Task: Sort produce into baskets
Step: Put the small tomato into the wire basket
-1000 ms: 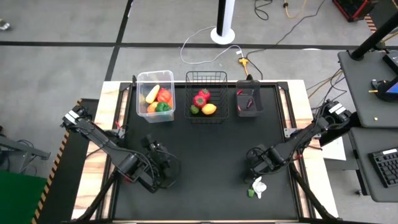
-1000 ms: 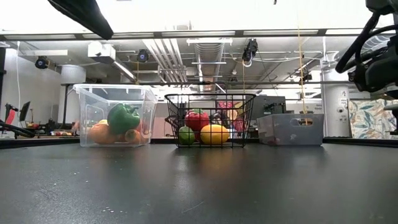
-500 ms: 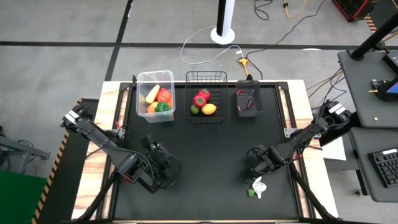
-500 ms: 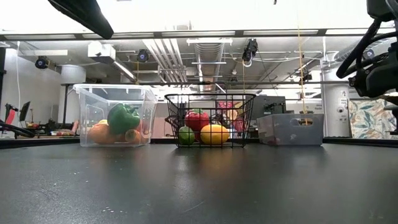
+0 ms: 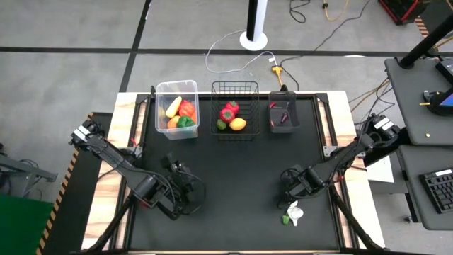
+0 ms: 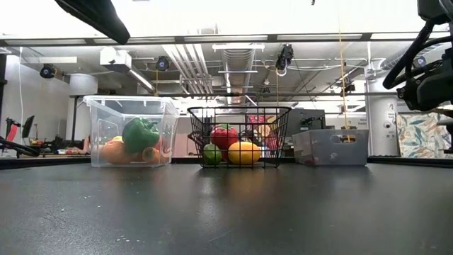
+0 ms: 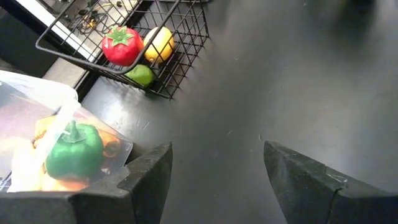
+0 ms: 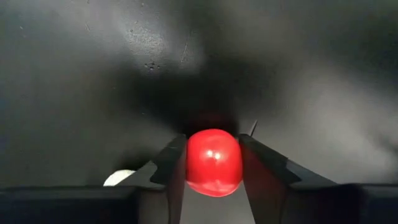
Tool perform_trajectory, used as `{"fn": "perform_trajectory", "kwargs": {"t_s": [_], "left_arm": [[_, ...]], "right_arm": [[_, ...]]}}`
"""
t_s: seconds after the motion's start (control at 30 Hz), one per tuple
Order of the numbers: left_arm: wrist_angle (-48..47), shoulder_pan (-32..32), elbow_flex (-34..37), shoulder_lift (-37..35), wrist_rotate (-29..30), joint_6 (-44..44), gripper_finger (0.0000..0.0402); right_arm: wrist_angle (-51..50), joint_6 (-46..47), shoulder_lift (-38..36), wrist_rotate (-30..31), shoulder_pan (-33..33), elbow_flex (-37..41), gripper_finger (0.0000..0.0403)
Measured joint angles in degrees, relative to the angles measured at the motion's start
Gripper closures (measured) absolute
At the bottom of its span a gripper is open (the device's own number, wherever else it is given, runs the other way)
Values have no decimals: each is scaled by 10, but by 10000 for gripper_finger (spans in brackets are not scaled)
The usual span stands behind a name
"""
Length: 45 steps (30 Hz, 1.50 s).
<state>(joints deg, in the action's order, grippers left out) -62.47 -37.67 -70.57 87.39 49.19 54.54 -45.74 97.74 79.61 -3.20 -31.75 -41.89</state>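
Observation:
A small round red fruit (image 8: 213, 163) sits between the fingers of my right gripper (image 8: 213, 140), which points straight down at the table's near right (image 5: 289, 193); in the high view the gripper hides the fruit. My left gripper (image 7: 214, 152) hangs open over the near left (image 5: 185, 195), with nothing between its fingers. At the far edge stand a clear tub (image 5: 177, 106), a black wire basket (image 5: 235, 106) and a small dark bin (image 5: 283, 117), each holding produce. My right gripper pinches the red fruit between its two fingers (image 8: 171, 165), one on each opposite side of the fruit (image 8: 191, 163). The fingers come from above, pointing down. Whether the fruit rests on the table or is lifted clear, I cannot tell.
A white and green piece of produce (image 5: 292, 212) lies just nearer than my right gripper and shows at the edge of the right wrist view (image 8: 119, 178). The black tabletop (image 5: 241, 170) stretches between the arms and the baskets.

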Motion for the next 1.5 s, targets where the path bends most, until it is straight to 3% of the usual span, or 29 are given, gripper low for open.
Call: {"fn": "perform_trajectory", "kwargs": {"t_s": [0.23,0.37,0.7,1.2,1.5], "left_arm": [[19,0,0,0,0,2,166],[40,0,0,0,0,8,166],[71,-22,0,0,-9,39,166],[72,-88,0,0,-79,80,166],[56,-92,0,0,-82,80,166]], "right_arm": [[-20,-27,-22,4,8,-9,279],[-19,-77,-46,52,34,-36,278],[-13,-366,-45,141,162,-182,277],[105,-776,75,154,342,-415,275],[151,-849,170,149,416,-448,275]]}}
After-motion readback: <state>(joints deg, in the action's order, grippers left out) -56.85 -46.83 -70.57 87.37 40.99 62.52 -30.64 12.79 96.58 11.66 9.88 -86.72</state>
